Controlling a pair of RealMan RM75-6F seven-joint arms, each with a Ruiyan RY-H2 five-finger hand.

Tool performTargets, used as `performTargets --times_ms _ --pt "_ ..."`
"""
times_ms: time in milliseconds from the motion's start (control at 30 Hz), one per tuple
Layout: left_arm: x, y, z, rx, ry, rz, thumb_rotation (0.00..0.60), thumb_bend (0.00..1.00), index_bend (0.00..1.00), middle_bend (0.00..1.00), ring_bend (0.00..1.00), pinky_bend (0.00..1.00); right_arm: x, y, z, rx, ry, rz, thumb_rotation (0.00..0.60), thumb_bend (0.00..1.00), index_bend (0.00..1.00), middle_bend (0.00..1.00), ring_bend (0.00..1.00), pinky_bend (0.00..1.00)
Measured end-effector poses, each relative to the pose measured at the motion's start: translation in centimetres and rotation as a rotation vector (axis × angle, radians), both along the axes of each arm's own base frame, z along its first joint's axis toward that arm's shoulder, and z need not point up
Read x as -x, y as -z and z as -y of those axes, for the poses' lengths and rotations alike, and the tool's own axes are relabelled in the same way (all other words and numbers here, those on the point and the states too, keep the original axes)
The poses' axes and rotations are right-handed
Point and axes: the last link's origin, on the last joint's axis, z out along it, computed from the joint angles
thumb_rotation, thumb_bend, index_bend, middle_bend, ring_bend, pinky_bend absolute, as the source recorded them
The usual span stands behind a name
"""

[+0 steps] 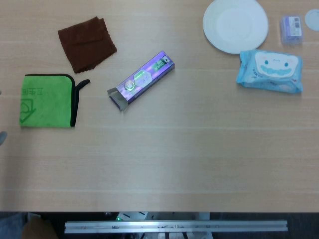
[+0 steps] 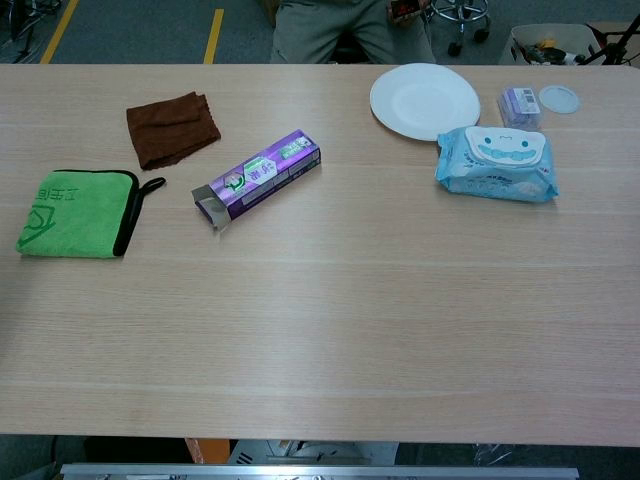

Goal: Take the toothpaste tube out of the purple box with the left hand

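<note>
The purple toothpaste box [image 1: 143, 77] [image 2: 260, 174] lies flat on the table, left of the middle, set on a diagonal. Its lower-left end is open, with the flaps [image 1: 116, 97] [image 2: 209, 208] folded out. The tube itself is hidden inside the box. Neither hand shows clearly in either view. A small grey sliver [image 1: 2, 137] sits at the left edge of the head view, too little to tell what it is.
A folded green cloth [image 1: 46, 100] [image 2: 72, 213] and a brown cloth [image 1: 86, 43] [image 2: 171, 128] lie left of the box. At the back right are a white plate [image 1: 235, 24] [image 2: 424, 99], a blue wipes pack [image 1: 270, 70] [image 2: 496, 163], a small purple packet [image 2: 518, 104] and a lid [image 2: 558, 98].
</note>
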Motion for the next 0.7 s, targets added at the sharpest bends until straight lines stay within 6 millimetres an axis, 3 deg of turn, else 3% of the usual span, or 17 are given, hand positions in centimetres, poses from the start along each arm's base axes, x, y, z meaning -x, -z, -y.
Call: performTargets --times_ms 333,700 --pt "-0.4 0.2 -0.2 0.009 0.006 0.003 0.6 0.15 0.21 0.28 0.22 0.15 0.3 0.1 0.0 -0.004 0.007 -0.001 0.6 0.18 0.38 0.39 0.41 0.43" --pt "-0.8 0.2 -0.9 0.04 0.011 0.004 0.6 0.15 0.21 0.28 0.22 0.15 -0.6 -0.2 1.2 0.002 -0.037 -0.005 0.6 0.18 0.38 0.39 0.41 0.43"
